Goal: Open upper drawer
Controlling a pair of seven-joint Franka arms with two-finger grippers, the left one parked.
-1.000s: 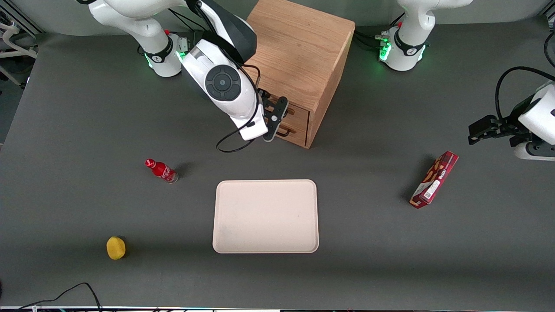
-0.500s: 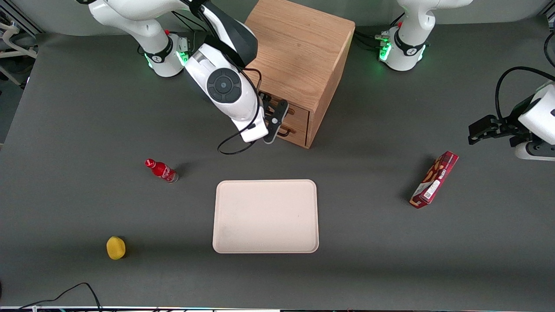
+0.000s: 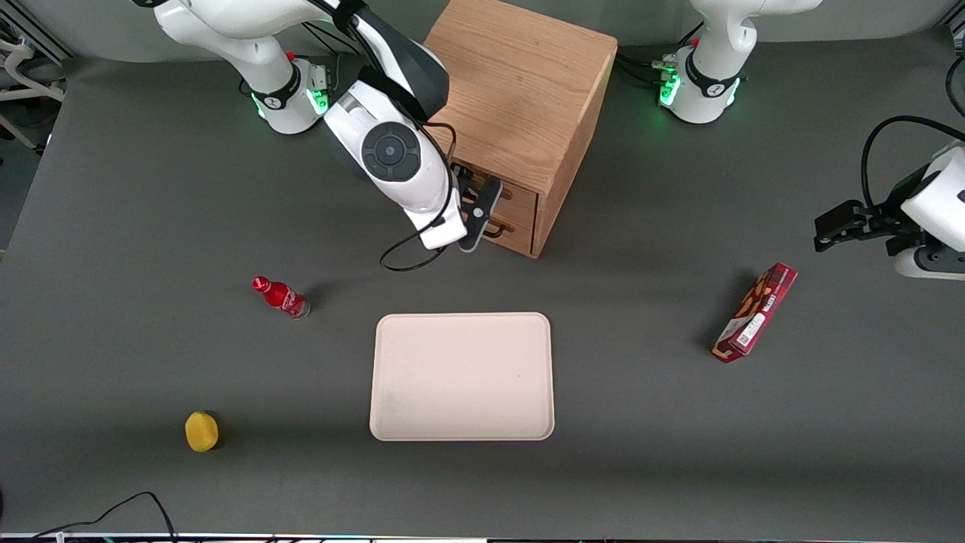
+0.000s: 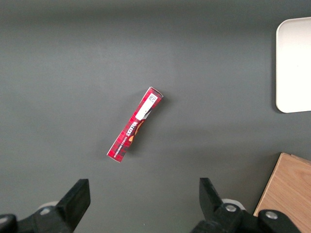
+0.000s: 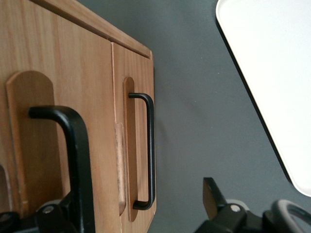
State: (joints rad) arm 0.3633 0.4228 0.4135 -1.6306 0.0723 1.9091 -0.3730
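Approach step: your gripper point(image 3: 473, 197) is spread open, empty, its fingers straddling the upper drawer point(image 5: 29, 145) handle point(image 5: 73, 141). Next, close and pull outward.

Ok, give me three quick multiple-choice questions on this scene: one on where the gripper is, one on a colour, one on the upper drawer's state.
1. Where is the gripper?
A. On top of the cabinet
B. In front of the cabinet's drawers
C. Inside a drawer

2. What colour are the drawer handles?
A. Silver
B. Red
C. Black

3. What state is the upper drawer in?
A. Shut
B. Pulled fully out
C. Taken out of the cabinet

Answers:
1. B, since the front view shows the gripper right at the drawer fronts.
2. C, since both wire handles show black against the oak in the right wrist view.
3. A, since its front sits flush with the cabinet and no box body shows.
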